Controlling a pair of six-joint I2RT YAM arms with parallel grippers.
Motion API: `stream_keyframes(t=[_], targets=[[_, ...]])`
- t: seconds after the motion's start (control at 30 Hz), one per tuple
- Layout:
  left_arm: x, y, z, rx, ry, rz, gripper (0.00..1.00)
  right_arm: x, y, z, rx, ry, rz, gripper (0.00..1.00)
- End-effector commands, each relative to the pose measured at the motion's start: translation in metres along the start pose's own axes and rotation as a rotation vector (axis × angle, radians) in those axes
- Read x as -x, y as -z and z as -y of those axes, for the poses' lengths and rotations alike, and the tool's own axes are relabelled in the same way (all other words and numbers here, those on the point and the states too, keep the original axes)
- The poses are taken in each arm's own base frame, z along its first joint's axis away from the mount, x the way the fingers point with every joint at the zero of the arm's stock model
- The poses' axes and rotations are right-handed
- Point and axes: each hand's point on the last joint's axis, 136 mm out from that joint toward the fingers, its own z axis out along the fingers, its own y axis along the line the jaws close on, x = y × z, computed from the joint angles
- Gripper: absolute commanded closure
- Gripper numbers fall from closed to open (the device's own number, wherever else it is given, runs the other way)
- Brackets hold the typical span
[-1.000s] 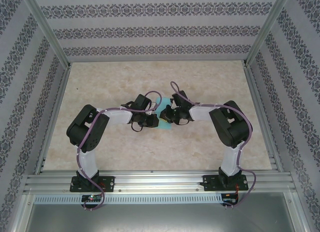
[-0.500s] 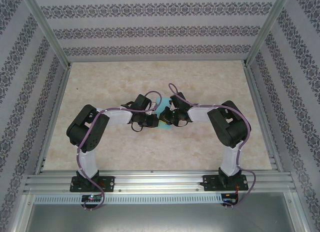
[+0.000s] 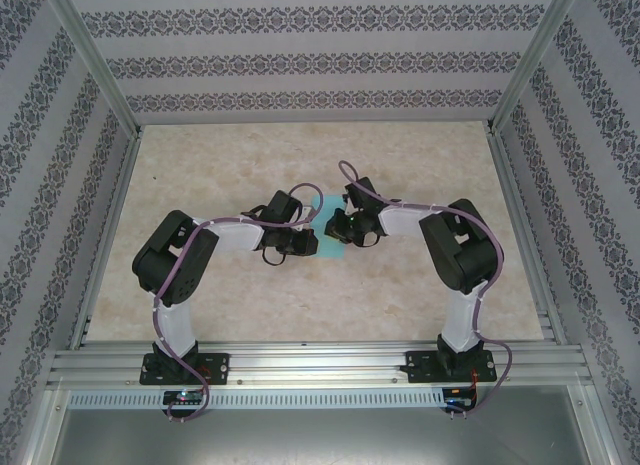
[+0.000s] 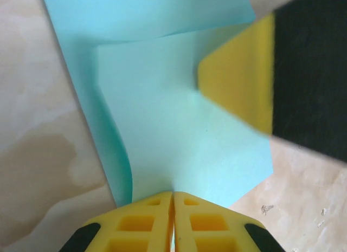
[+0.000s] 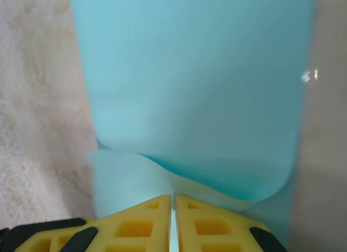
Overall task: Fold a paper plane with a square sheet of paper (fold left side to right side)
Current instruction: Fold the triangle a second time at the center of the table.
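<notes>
The square sheet of paper [image 3: 329, 247] is light teal-blue and lies at the table's middle, partly folded over itself, between the two grippers. My left gripper [image 3: 308, 243] is shut on its near edge; in the left wrist view the yellow fingers [image 4: 172, 200] pinch the sheet [image 4: 179, 133], whose left side curls up. My right gripper [image 3: 334, 228] reaches over the sheet from the other side; in the right wrist view its fingers [image 5: 173, 203] point at a curled layer of the sheet [image 5: 190, 89]. The right gripper's yellow finger [image 4: 238, 84] shows in the left wrist view, resting on the paper.
The pale marbled tabletop [image 3: 300, 155] spreads all around the paper. Patterned walls and metal frame rails [image 3: 95, 55] enclose the table on three sides. Purple cables [image 3: 350, 175] loop over both wrists.
The right gripper has shifted slightly back and right over the paper. The left arm has barely moved.
</notes>
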Motion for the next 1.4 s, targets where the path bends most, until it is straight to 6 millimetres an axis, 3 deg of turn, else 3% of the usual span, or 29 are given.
stream_keyframes(t=[0.0,0.27,0.43,0.6,0.8,1.07,1.37], targets=[[-0.044,-0.011,-0.036,0.123,0.069,-0.115,0.89,0.020,0.003,0.026,-0.091,0.005,0.050,0.87],[-0.043,-0.011,-0.033,0.112,0.071,-0.110,0.89,0.048,0.016,0.046,-0.125,-0.009,0.083,0.87],[-0.041,-0.010,-0.030,0.095,0.072,-0.101,0.89,0.061,0.041,0.026,-0.079,0.016,0.127,0.87],[-0.037,-0.010,-0.028,0.088,0.070,-0.086,0.89,0.047,0.053,-0.007,0.066,0.000,0.131,0.86],[-0.036,-0.010,-0.026,0.085,0.066,-0.087,0.89,0.011,0.019,-0.031,0.101,0.002,0.036,0.86],[-0.038,-0.007,-0.027,0.089,0.065,-0.088,0.89,0.005,-0.012,-0.005,0.014,-0.050,0.007,0.86],[-0.055,0.005,-0.036,0.136,0.064,-0.115,0.88,0.000,-0.016,0.026,-0.108,-0.041,-0.015,0.86]])
